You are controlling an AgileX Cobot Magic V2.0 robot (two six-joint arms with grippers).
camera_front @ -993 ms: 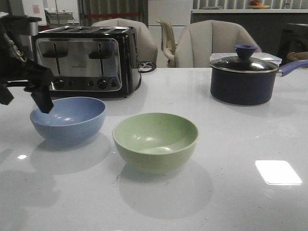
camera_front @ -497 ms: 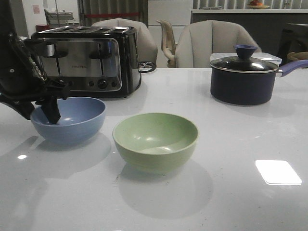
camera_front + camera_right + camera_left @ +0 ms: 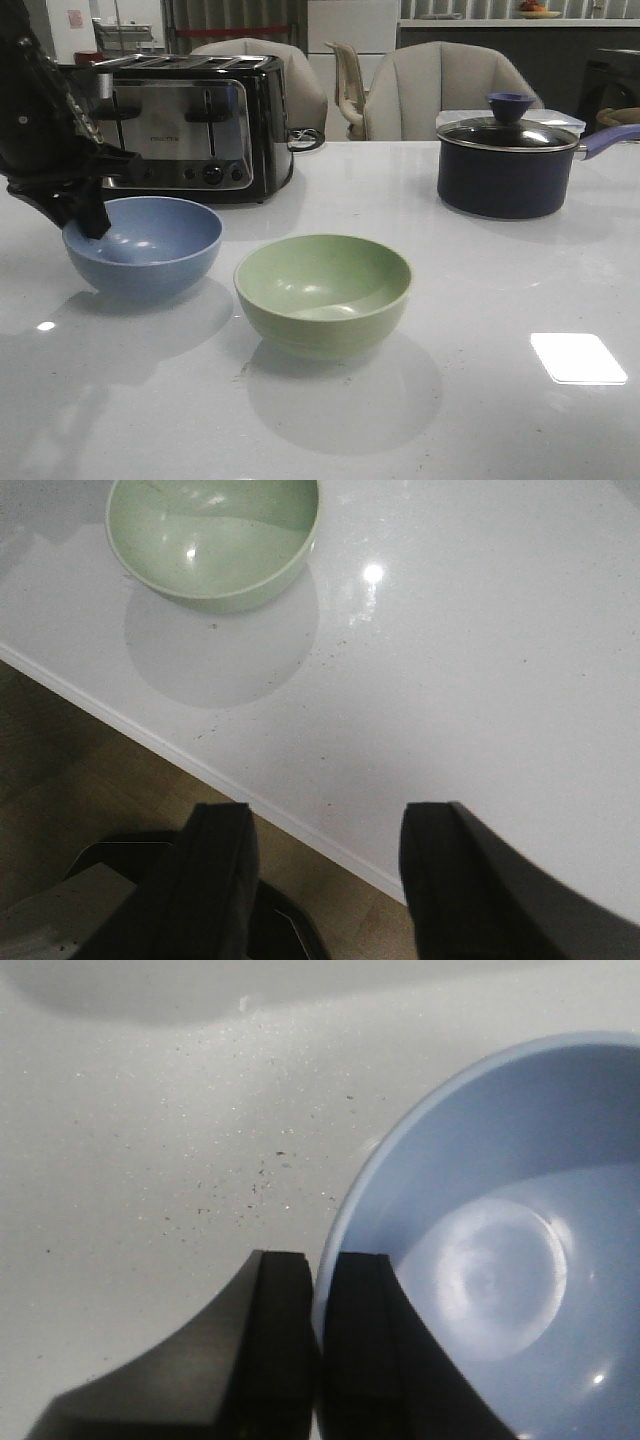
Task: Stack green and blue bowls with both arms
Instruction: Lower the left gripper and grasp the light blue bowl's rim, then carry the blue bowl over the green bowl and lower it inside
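Bowls like these look light and stiff, so a pinch across the thin rim should hold without much slip. My left gripper (image 3: 318,1360) is clenched on the blue bowl (image 3: 500,1260), one finger inside the wall, one outside, almost no gap between them. The green bowl (image 3: 323,293) sits beside it on the table (image 3: 500,300), untouched. My right gripper (image 3: 320,880) hangs spread wide and empty, well apart from the green bowl.

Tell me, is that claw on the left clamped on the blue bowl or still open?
Clamped. The left gripper has its fingers pressed together on the blue bowl's rim, one inside, one outside.
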